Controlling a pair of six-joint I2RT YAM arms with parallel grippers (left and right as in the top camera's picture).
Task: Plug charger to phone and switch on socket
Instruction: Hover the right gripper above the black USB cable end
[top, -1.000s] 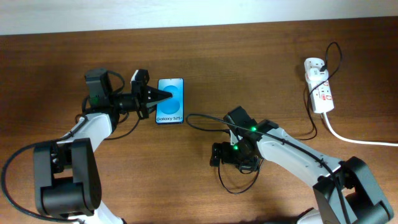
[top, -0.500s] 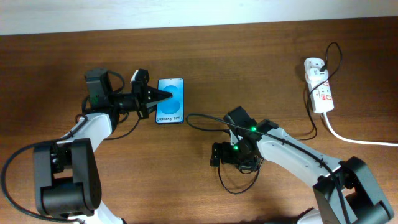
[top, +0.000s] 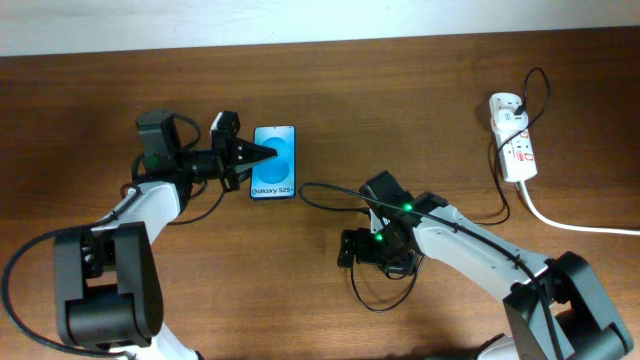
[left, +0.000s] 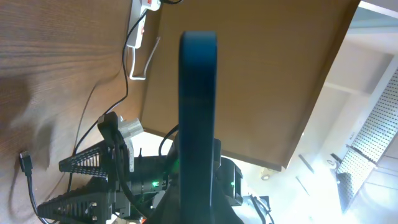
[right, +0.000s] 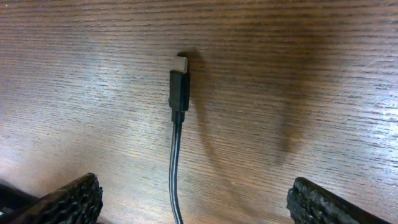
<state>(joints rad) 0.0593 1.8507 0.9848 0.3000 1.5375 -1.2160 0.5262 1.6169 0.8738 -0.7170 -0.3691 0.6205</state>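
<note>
- Nothing is moving: both arms, the phone (top: 274, 162) and the charger (right: 174, 162) are exactly where they were a second ago, so the work is pausing rather than advancing.
- The left pincer (top: 258, 153) is reaching in from the counter's (top: 400, 90) left edge, its tip lying over the phone's left side. It is clamping the phone.
- The phone is being held face up in the air, left of the counter's middle and somewhat toward the far edge.
- The right pincer (right: 193, 202) is hanging wide apart over the charger's plug tip (right: 179, 84), which is lying loose on the wood between the fingers (right: 62, 199), nearer the near edge, with nothing gripped.
- The socket (top: 513, 150) is sitting by the far right corner, well apart from both arms.
- Judging from this, the grasp on the plug tip is not yet made, and both plugging in and switching on are still waiting.
</note>
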